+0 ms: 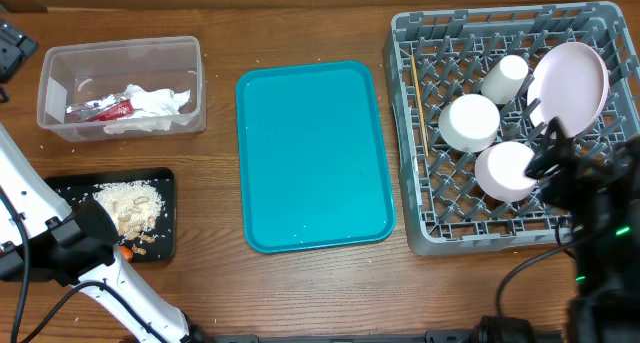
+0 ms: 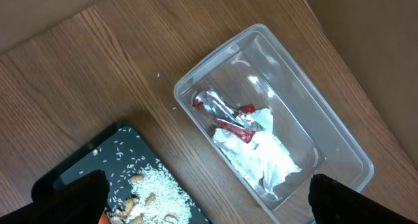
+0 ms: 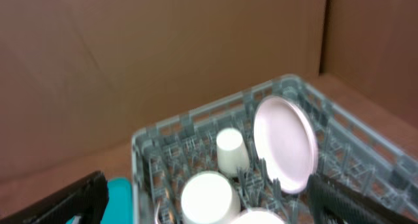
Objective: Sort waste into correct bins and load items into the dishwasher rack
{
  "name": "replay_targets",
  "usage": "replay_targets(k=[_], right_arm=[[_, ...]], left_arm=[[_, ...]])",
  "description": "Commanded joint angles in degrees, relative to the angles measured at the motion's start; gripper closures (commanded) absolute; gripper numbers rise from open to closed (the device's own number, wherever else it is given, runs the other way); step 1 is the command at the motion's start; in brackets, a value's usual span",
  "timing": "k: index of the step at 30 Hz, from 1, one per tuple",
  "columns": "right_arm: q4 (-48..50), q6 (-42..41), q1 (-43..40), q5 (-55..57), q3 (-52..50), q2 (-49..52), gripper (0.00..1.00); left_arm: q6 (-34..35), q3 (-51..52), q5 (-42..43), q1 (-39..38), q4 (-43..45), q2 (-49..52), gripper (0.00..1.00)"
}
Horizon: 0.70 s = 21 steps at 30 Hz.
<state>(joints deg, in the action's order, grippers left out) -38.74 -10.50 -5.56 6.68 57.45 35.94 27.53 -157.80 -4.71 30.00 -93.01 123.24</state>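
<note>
Two grippers stand with their jaws spread wide, and neither holds anything. The left gripper (image 2: 214,199) hangs just left of the clear tub, and the black tray (image 1: 160,183) carries a heap of beige food bits (image 1: 128,205). A sliver of the orange carrot (image 1: 127,251) shows at the tray's front edge, the rest of it hidden under the arm. Just beyond that tray sits the clear tub (image 1: 120,43), with the crumpled white napkin (image 1: 150,108) in it and the red wrapper (image 1: 100,109) lying against the napkin's left side. The right gripper (image 3: 209,201) hovers above the front right part of the grey rack (image 1: 400,133). Just beside it in the rack are two white bowls (image 1: 470,121), both upside down, the second bowl (image 1: 505,171) nearer the front. Behind them the white cup (image 1: 505,78) lies tilted among the pegs, and the large plate (image 1: 570,78) stands on edge, leaning, at the right. The thin chopstick (image 1: 419,103) lies along the rack's left side. Between the bins and the rack, the flat teal tray (image 1: 315,158) rests on the wooden table (image 1: 300,23).
</note>
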Motion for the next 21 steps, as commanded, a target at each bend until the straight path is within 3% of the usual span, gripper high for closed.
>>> replay_targets(k=[1,4,8,13,21], right_arm=[[10.9,1.6,-0.6,-3.4,-16.9,-10.5,0.00],[23.0,1.6,-0.6,-3.4,-29.4,-19.1,0.00],[32.2,1.6,-0.5,-5.0,-41.1,-28.0,0.00],[34.4,1.5,0.1,-6.4,-48.0,-36.0,0.00],[35.5,1.4,2.7,-5.6,-49.7,-35.8,0.00]], left_arm=[[0.8,-0.1,-0.3,-0.4,0.1,0.5,0.00],[0.8,-0.1,-0.3,-0.4,0.1,0.5,0.00],[0.8,-0.1,-0.3,-0.4,0.0,0.5,0.00],[0.8,-0.1,-0.3,-0.4,0.0,0.5,0.00],[0.8,-0.1,-0.3,-0.4,0.1,0.5,0.00]])
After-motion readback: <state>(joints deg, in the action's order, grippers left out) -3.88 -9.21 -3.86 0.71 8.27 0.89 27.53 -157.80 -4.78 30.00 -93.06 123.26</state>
